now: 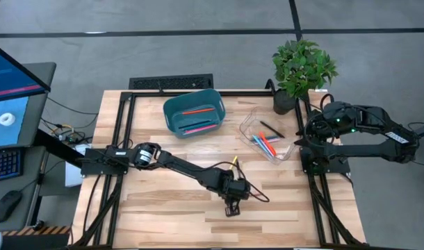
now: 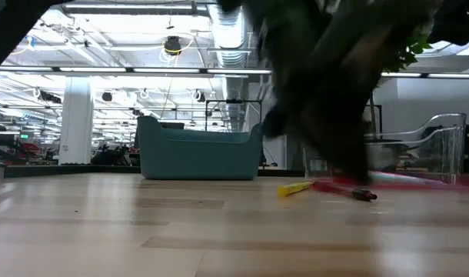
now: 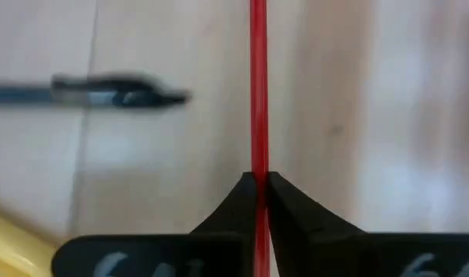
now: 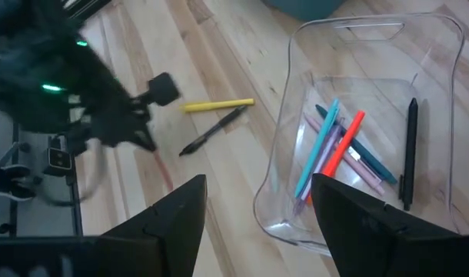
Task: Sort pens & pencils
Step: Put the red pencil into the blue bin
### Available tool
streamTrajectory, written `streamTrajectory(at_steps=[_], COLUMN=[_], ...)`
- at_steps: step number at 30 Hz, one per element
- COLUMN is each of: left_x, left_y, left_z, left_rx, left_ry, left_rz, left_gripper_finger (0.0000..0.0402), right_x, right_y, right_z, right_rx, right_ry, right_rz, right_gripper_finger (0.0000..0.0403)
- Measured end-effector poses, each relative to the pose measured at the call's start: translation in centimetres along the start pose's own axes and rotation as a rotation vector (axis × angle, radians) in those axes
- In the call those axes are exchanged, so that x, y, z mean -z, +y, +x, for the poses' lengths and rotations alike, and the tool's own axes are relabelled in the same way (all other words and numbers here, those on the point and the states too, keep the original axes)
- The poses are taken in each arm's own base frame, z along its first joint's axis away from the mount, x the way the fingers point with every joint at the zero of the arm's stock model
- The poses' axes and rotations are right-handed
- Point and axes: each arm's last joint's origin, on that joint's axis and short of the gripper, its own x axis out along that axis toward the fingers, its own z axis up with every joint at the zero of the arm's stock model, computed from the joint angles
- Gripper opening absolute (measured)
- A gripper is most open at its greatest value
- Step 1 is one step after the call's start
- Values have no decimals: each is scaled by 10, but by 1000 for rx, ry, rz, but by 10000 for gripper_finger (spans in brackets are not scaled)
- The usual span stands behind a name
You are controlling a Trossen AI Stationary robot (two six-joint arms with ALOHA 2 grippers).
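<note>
- While our left claw (image 3: pixel 257 192) pinches shut on the red pencil (image 3: pixel 257 85) at the bench's (image 1: pixel 163 201) six o'clock, a black pen (image 3: pixel 104 91) lies nearby.
- Our right claw (image 4: pixel 257 208) waits open at three o'clock, holding nothing.

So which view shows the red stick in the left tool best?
The left wrist view: the red stick runs straight out from between the shut fingers of the left tool. The right wrist view shows only a faint red streak on the wood below that arm. The low view shows it on the table behind a dark blur. The high view hides it.
</note>
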Motion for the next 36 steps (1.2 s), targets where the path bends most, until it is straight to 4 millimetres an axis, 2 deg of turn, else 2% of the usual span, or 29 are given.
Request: streamTrajectory(at_steps=[5, 10, 15, 18, 21, 24, 27, 30, 33, 36], left_x=[-23, -32, -38, -36, -31, -24, -20, -17, -13, -4], left_y=[-12, -12, -20, -18, -9, 10, 33, 63, 94, 125], left_z=[-47, -83, -157, -192, -233, -268, -281, -284, -277, -260], left_rx=[-17, -95, -173, -255, -356, -487, -611, -688, -705, -717], left_ry=[-168, -263, -491, -587, -664, -703, -669, -549, -384, -183], left_rz=[-60, -148, -204, -208, -227, -258, -266, -266, -256, -225], left_gripper_finger=[6, 5, 6, 4, 4, 4, 4, 4, 4, 4], right_x=[-2, -8, -19, -24, -27, -28, -28, -27, -27, -27], right_y=[1, 3, 8, 10, 11, 12, 12, 12, 12, 12], right_z=[0, 0, -2, -3, -4, -4, -4, -4, -4, -4], right_rx=[-7, -31, -105, -126, -136, -139, -139, -137, -138, -138], right_ry=[-18, -79, -184, -238, -268, -276, -277, -271, -270, -269], right_rz=[-5, -16, -39, -50, -55, -57, -57, -54, -47, -44], right_gripper_finger=[254, 254, 254, 254, 254, 254, 254, 254, 254, 254])
